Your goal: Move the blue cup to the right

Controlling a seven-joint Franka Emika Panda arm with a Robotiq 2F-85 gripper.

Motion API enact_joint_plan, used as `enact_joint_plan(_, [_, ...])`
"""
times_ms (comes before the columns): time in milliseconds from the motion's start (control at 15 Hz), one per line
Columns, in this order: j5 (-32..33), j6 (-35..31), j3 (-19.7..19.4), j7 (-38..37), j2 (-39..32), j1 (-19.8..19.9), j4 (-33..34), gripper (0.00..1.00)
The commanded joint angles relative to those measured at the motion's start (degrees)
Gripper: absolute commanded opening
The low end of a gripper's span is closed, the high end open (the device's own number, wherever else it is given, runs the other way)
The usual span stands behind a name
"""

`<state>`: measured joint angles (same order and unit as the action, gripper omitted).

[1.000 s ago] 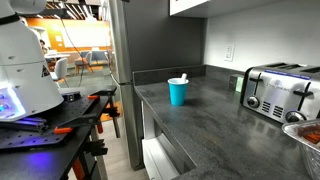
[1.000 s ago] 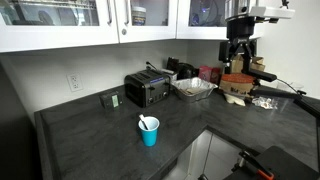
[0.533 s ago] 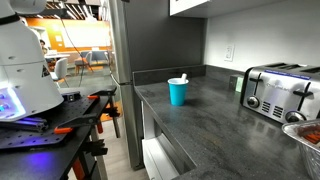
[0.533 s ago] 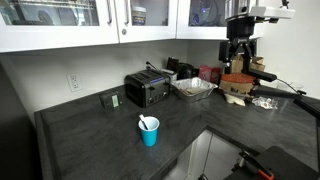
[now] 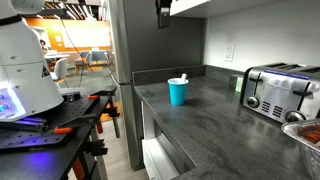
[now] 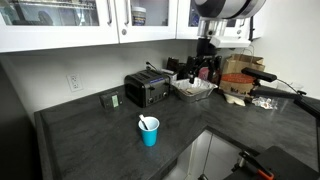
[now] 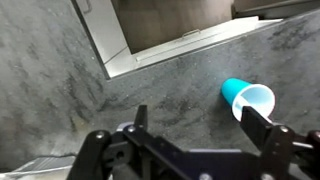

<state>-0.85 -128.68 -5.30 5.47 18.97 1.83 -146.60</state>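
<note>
The blue cup stands upright on the dark stone counter near the counter's edge, with a white bit at its rim. It also shows in the other exterior view and in the wrist view. My gripper hangs high in the air above the counter, far from the cup, and its tip shows at the top of an exterior view. In the wrist view the gripper is open and empty, and the cup lies beyond its right finger.
A chrome toaster stands against the wall and shows in both exterior views. A foil tray and a brown paper bag sit further along. White wall cabinets hang overhead. A tall dark fridge bounds the counter end.
My arm has swung from the paper bag's end of the counter toward the foil tray and toaster. The gripper has entered the top of the cup-side view. The cup has not moved.
</note>
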Motion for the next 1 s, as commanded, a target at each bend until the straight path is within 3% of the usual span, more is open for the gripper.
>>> enact_joint_plan(0, [0.61,-6.86,4.17,-7.21,-7.48,-0.98,1.42,1.0])
enact_joint_plan(200, [-0.18,-12.86,6.38,-12.17,-15.37,-1.96,3.73,1.0])
enact_joint_plan(400, [-2.4,-16.23,6.52,-11.54,-23.79,-2.68,8.0,1.0])
enact_joint_plan(667, [-11.72,-15.63,8.71,-5.73,-34.15,-2.2,14.8,1.0])
enact_joint_plan(933, [-11.28,-13.38,10.28,-5.38,-41.78,-2.66,20.25,1.0])
